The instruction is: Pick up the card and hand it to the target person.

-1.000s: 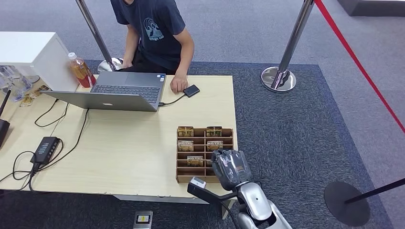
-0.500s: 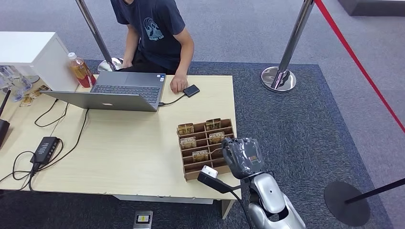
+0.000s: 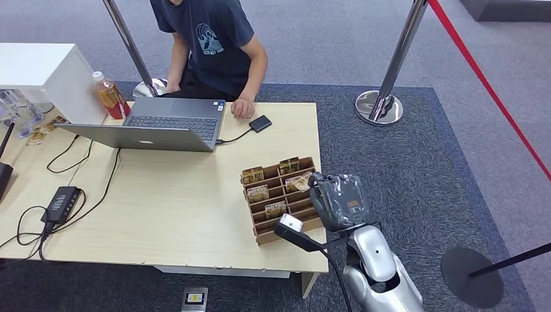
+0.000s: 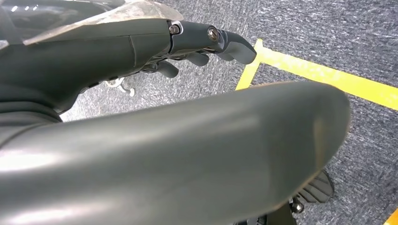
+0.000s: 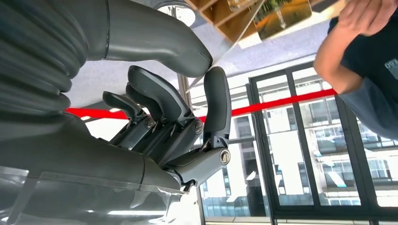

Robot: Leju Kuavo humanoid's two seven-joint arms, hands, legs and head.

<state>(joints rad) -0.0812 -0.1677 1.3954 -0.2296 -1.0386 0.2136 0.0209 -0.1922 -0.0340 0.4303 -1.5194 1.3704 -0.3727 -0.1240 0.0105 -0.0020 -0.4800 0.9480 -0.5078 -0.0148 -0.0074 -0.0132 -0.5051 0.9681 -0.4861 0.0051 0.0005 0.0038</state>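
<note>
Head view: slotted wooden card rack (image 3: 281, 195)

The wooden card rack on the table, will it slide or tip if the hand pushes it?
The wooden card rack probably slides easily: it lies flat and loose on the smooth table. Tipping seems unlikely, since it is low and wide. It sits near the table edge, beside the right hand, so a further push might overhang it.

Open laptop (image 3: 162, 123) at far side of wooden surface (image 3: 169, 208), black hard drive (image 3: 260, 123) cabled just beside it. Orange drink bottle (image 3: 109, 95) near laptop's left corner. Black power adapter (image 3: 60, 202) w/ cables at left edge. Two chrome stanchions (image 3: 392, 71) on carpet, red rope (image 3: 487, 84).
</note>
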